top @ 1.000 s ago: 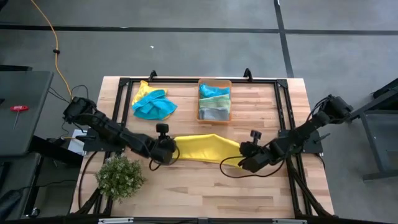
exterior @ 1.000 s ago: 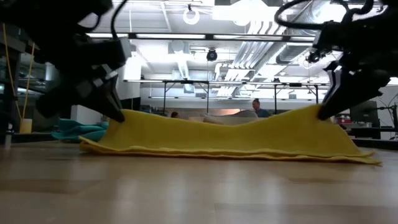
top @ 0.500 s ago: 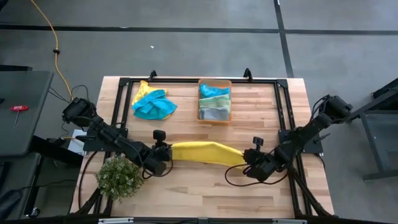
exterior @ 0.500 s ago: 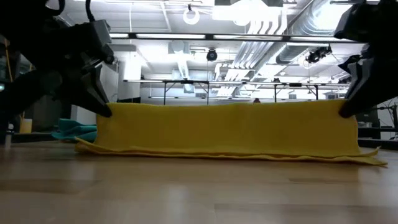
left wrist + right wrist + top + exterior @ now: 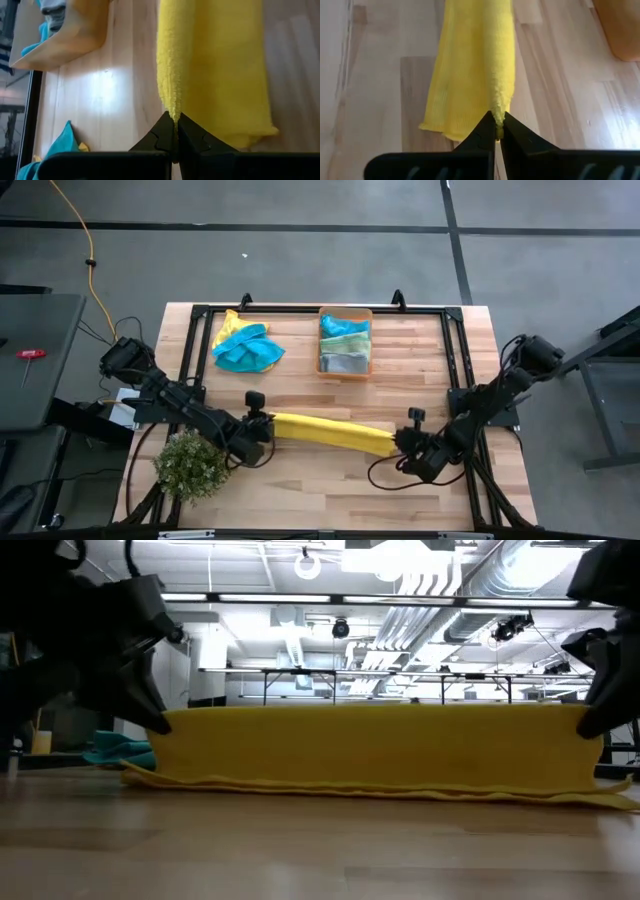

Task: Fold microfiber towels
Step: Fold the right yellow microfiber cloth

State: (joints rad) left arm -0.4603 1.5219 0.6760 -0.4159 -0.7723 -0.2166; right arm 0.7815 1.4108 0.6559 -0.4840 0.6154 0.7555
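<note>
The yellow towel is held stretched across the table's near-middle, its top edge pulled taut and level betw. both grippers; its lower edge is seen trailing on the wooden table in the low view. The left gripper is pinched fully closed on the towel's left end, just beside the bushy green plant. The right gripper is clamped tight on the right end. A teal-blue towel w. a bit of yellow under it is left crumpled at far left. The orange bin, far centre, is filled w. folded green and grey towels.
</note>
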